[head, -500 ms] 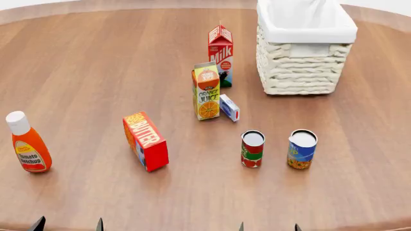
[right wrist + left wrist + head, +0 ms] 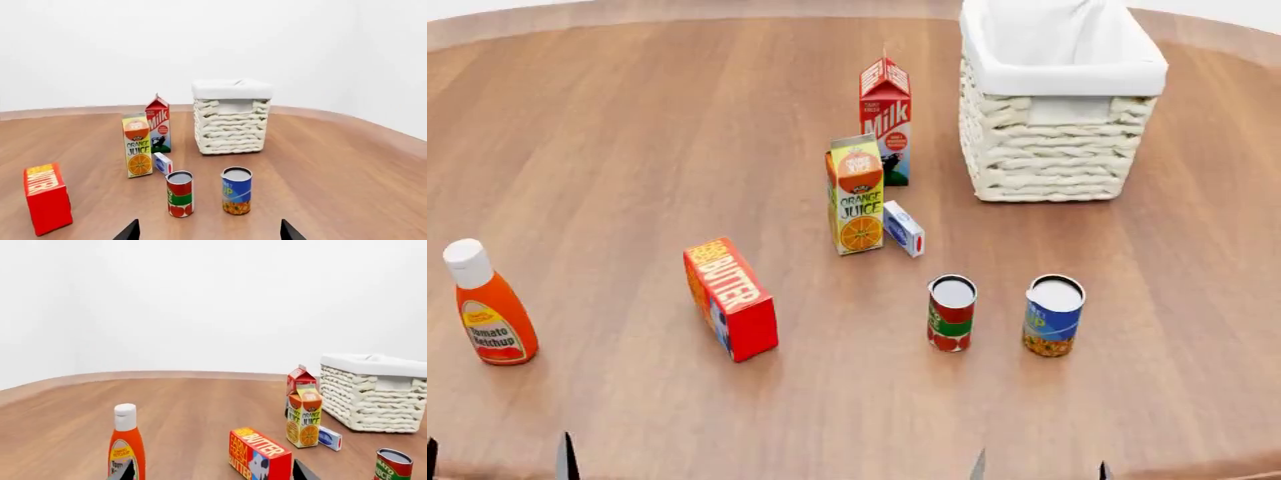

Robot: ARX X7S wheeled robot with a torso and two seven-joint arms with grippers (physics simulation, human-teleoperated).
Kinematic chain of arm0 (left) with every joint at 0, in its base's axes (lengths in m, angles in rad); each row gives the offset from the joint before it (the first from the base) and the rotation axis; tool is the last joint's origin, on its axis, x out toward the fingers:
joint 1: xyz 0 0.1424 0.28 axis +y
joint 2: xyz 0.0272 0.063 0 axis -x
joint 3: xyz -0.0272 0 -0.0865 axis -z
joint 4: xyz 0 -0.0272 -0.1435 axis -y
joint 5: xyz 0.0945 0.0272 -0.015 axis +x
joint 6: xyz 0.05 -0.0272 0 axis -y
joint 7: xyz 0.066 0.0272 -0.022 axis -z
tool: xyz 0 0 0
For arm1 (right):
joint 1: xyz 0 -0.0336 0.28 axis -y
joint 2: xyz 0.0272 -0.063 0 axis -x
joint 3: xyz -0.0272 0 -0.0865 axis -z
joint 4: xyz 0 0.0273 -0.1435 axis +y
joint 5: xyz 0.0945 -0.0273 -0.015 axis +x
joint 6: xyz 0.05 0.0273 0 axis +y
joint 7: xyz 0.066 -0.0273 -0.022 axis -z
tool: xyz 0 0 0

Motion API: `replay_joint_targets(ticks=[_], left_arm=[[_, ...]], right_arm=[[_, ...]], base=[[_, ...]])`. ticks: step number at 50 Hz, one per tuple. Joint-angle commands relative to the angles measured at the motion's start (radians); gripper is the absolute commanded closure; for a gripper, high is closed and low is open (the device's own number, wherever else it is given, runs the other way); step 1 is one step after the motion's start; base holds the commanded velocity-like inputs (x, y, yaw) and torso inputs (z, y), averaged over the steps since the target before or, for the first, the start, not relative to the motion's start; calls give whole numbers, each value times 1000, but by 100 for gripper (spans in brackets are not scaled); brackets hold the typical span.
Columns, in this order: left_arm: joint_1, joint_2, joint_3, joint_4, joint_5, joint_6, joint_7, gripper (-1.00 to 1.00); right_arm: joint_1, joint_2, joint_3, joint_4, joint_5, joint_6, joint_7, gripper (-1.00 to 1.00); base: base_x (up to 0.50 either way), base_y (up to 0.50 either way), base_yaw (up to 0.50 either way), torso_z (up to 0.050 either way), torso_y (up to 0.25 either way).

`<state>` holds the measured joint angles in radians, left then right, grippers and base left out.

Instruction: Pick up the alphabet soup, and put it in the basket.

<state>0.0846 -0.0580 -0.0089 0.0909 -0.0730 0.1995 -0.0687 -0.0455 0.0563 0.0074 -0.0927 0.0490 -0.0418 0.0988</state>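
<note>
Warm brown wood covers the desk (image 2: pixel 627 130), with plain white walls behind it in both wrist views. At the near edge of the head view only dark fingertips show: the right pincer (image 2: pixel 1037 468) and the left pincer (image 2: pixel 497 458), each with its two tips set well apart and nothing between them. The right wrist view shows the same wide, empty gap on the right pincer (image 2: pixel 209 231); the left pincer (image 2: pixel 213 472) shows one fingertip beside the butter box.

Just ahead of the right pincer stands the alphabet soup (image 2: pixel 1052 315), upright on the desk, blue label with a yellow-orange picture low down and a pale top. Close beside it on its left is a red-and-green can (image 2: pixel 952 312), the two apart. Farther out are a small blue-and-white box (image 2: pixel 904 228), an orange juice carton (image 2: pixel 856 194) and a milk carton (image 2: pixel 885 118) behind that. The basket (image 2: pixel 1048 150), cream wicker with a white cloth lining over its rim, sits at the far right, well apart from the soup.

Ahead of the left pincer stand a red butter box (image 2: pixel 731 298) and a tomato ketchup bottle (image 2: pixel 485 304), upright at the far left.
</note>
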Motion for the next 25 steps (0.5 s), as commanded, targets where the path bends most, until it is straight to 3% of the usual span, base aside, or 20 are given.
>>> replay_joint_targets(ticks=[1, 25], left_arm=[[33, -21, -8, 39, -30, 72, -32, -100], [31, -49, 21, 31, -47, 80, -69, -100]], right_arm=[[-7, 20, -4, -14, 20, -15, 33, -100], [9, 48, -19, -3, 67, 0, 66, -100]], base=[[0, 0, 0, 0, 0], [0, -96, 0, 0, 0]])
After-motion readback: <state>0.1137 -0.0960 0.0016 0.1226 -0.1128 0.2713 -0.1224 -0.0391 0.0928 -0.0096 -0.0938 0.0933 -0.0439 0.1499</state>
